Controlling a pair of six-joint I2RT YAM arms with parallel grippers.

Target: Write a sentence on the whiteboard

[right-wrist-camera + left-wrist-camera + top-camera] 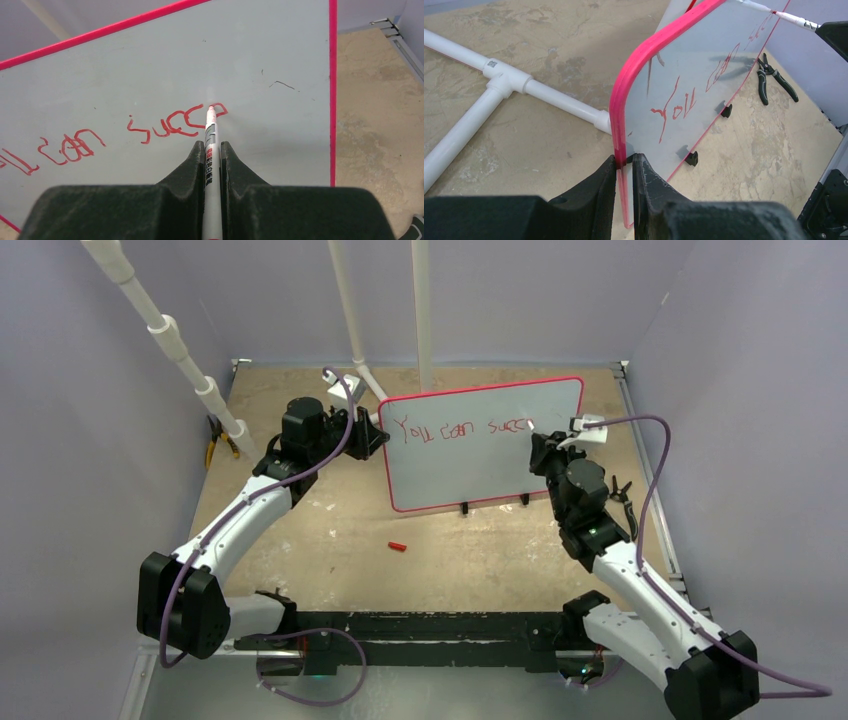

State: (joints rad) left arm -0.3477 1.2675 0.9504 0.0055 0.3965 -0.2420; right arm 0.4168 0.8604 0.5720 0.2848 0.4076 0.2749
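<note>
Small red cap (398,546) lying on the tan tabletop (330,530). Yellow-handled pliers (218,447) far off to its back-left, black pliers (620,490) well to its right, and white pipes (362,375) way behind it.

Whiteboard (470,465) upright mid-desk (330,530); marker cap (398,547) on desk before it; pliers (620,490) right of board; pipe tee (362,368) behind.

Pale lavender walls (60,440) — scuffed tan tabletop (330,530)

The sentence (455,428), red across the upper half of the whiteboard (470,478), reads "you can succe". Red print on the marker (210,162), lower centre, is illegible.
</note>
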